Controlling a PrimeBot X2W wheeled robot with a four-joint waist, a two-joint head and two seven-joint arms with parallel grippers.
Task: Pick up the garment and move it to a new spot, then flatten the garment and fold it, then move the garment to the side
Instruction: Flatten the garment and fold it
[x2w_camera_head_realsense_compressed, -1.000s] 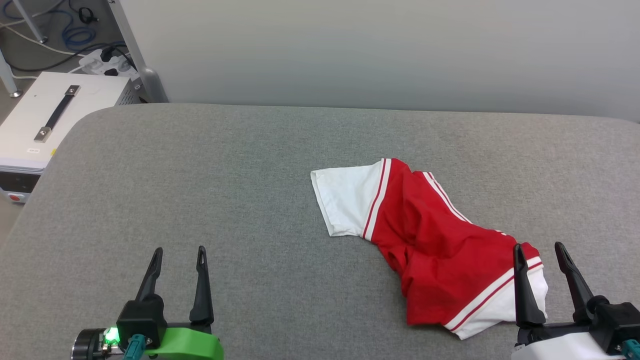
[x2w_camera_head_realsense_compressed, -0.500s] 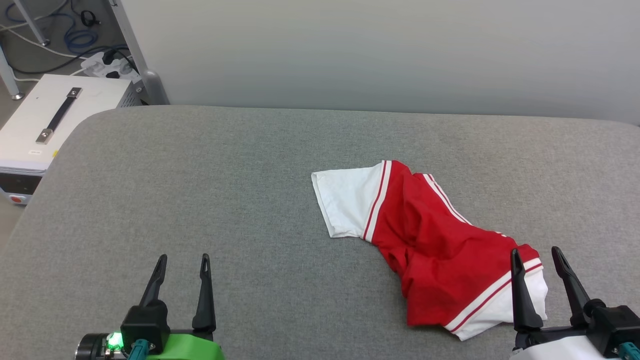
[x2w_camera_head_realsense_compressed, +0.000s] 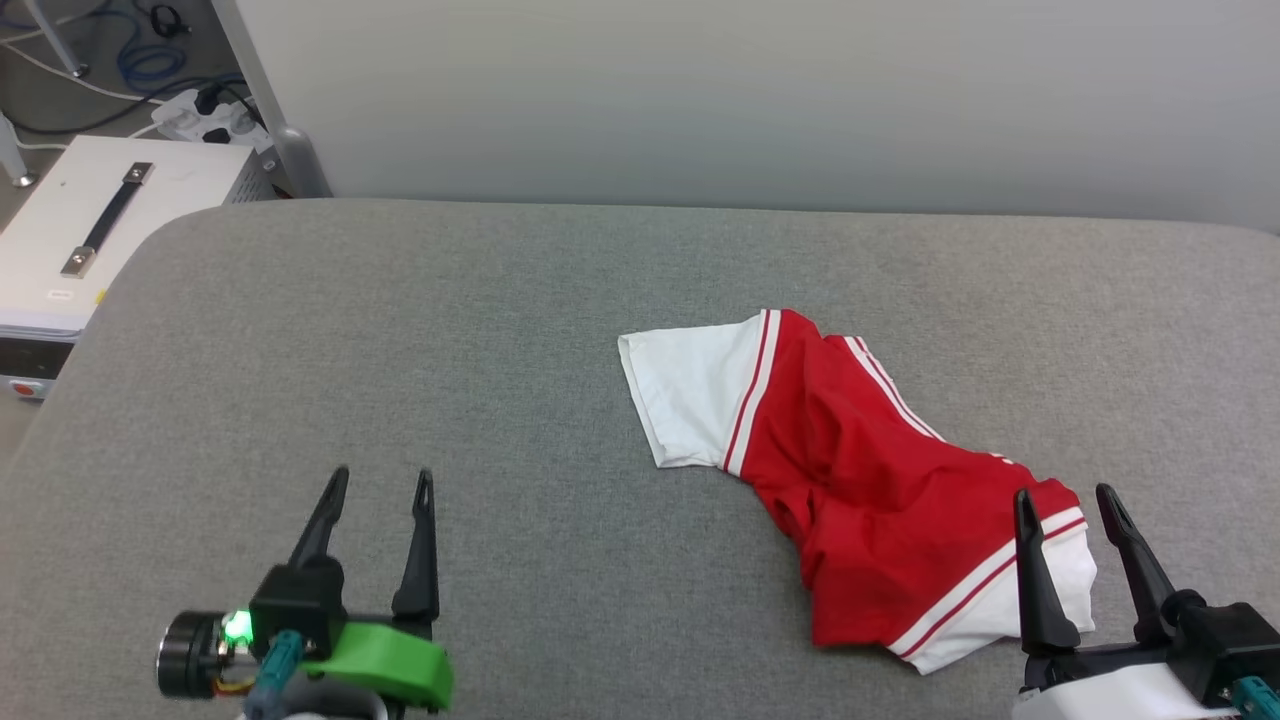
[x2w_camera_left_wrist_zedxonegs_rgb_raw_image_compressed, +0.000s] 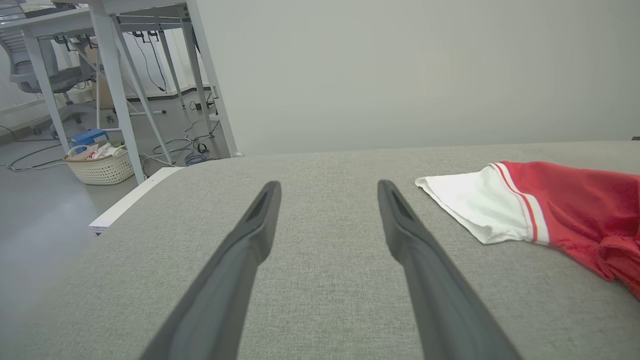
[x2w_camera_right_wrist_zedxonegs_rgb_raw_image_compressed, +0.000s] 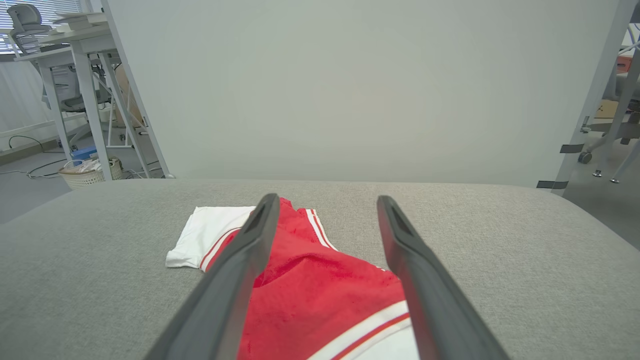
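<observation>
While the garment (x2w_camera_head_realsense_compressed: 850, 500) lies bunched and unheld, the step in hand is, as I judge it, the very first one: picking it up.

From the head view, it rests on the grey padded surface (x2w_camera_head_realsense_compressed: 400, 330), right of the middle. One white sleeve (x2w_camera_head_realsense_compressed: 690, 400) is spread flat toward the left and the red body is rumpled down toward the near right. The left gripper (x2w_camera_head_realsense_compressed: 383, 472) hovers over bare surface at the near left, well apart from the cloth, with its fingers spread wide and nothing between them. The right gripper (x2w_camera_head_realsense_compressed: 1062, 492) stands at the garment's near right end, also spread wide and empty. I cannot tell from here whether its tips touch the fabric.

Along the left wrist view, the left gripper (x2w_camera_left_wrist_zedxonegs_rgb_raw_image_compressed: 328, 184) points over bare grey surface. The white sleeve (x2w_camera_left_wrist_zedxonegs_rgb_raw_image_compressed: 475, 210) lies off to the right of the fingers, apart from them.

Along the right wrist view, the right gripper (x2w_camera_right_wrist_zedxonegs_rgb_raw_image_compressed: 327, 197) frames the red body of the garment (x2w_camera_right_wrist_zedxonegs_rgb_raw_image_compressed: 320, 290) between its wide fingers, with the striped trim (x2w_camera_right_wrist_zedxonegs_rgb_raw_image_compressed: 365, 332) close below. The fingers appear to sit above the cloth rather than pinch it.

Next, the left gripper likely needs to come down onto the white sleeve and close on it. The left gripper has a long reach rightward to the spread sleeve. Since the cloth is soft and layered, each pinch should gather enough layers for the garment to lift clear before it is carried to a new spot.
</observation>
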